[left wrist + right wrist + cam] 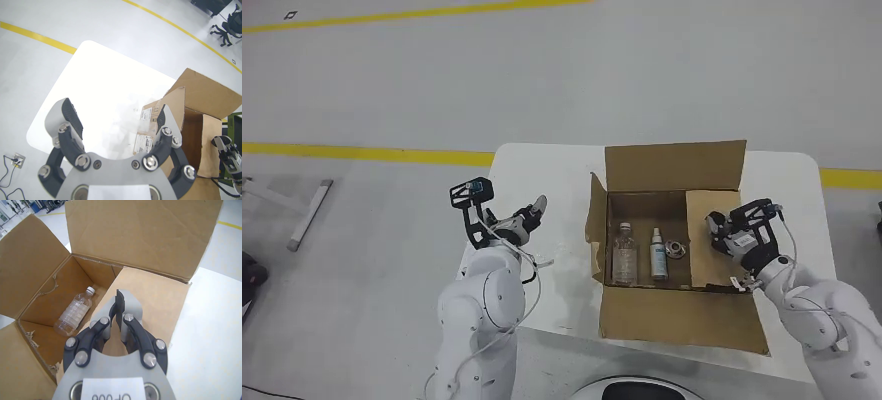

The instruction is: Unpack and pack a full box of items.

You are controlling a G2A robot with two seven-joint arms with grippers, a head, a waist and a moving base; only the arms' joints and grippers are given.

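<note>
An open cardboard box (672, 315) stands on the white table (552, 180). Inside it lie a clear plastic bottle (623, 253), a small white spray bottle (658, 254) and a small round metal item (676, 246). My left gripper (538, 207) hangs open over bare table to the left of the box, with nothing between its fingers (72, 117). My right gripper (118, 306) is shut and sits just over the box's right flap (151, 298), near the flap's inner edge. From there the clear bottle (75, 313) lies on the box floor.
The box's flaps (674, 165) stand up or fold outward on all sides but the right, where the flap is folded inward; the far one rises tall. Bare tabletop (94, 85) stretches to the left of the box. Beyond the table are floor with yellow lines (362, 153) and a floor socket with a cable (18, 160).
</note>
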